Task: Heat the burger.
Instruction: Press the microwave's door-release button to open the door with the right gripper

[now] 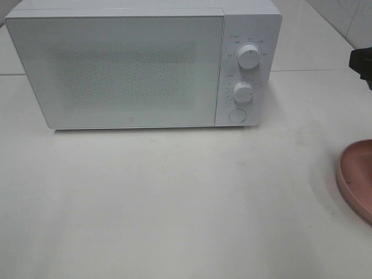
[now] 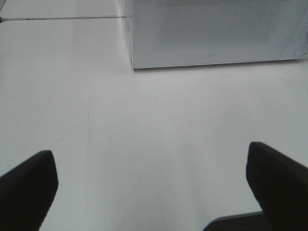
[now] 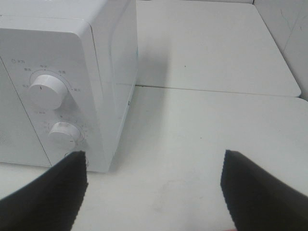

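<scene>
Nearest: left gripper (image 2: 149, 161), jaws spread wide with nothing between them, over the bare white worktop (image 1: 174, 203) in front of the microwave (image 1: 133, 64); pink plate (image 1: 356, 174), cut off at the worktop's right edge. Middle: right gripper (image 3: 154, 161), jaws well apart and empty, beside the microwave's control end. Far: microwave toward the worktop's back edge, door closed, two knobs (image 1: 249, 56) above a round button (image 1: 236, 115); burger not seen in any view, place cannot be told

you can't see the burger in any view. the white microwave (image 1: 142, 64) stands upright, its door (image 1: 87, 40) fully shut.
</scene>
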Controlling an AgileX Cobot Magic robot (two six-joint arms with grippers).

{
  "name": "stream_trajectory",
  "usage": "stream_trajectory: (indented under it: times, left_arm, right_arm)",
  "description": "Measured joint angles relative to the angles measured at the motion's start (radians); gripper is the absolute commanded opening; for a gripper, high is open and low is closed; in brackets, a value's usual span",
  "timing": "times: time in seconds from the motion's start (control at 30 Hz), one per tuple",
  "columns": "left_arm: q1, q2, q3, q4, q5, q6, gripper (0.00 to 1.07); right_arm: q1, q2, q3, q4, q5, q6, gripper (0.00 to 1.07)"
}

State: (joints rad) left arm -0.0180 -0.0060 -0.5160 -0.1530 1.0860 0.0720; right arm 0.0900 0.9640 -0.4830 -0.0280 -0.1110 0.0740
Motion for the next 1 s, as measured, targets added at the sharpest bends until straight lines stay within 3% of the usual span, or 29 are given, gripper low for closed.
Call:
stream_trajectory:
  times: [0.23, 0.57, 0.63, 1.0]
  left_arm:
    - [0.0, 0.0, 0.0, 0.0, 0.0, 0.0, 1.01]
    - [0.0, 0.0, 0.0, 0.0, 0.0, 0.0, 1.01]
    - [0.0, 0.0, 0.0, 0.0, 0.0, 0.0, 1.01]
    - [0.0, 0.0, 0.0, 0.0, 0.0, 0.0, 1.01]
  right_arm:
    - [0.005, 0.165, 0.074, 0.011, -0.326, -0.026, 0.75]
    - [0.144, 0.331, 0.135, 0.236, -0.58, -0.256, 0.75]
    - [0.222, 0.399, 0.14, 0.372, -0.668, -0.32, 0.75]
    - [0.486, 0.517, 0.14, 0.717, -0.866, -0.432, 0.75]
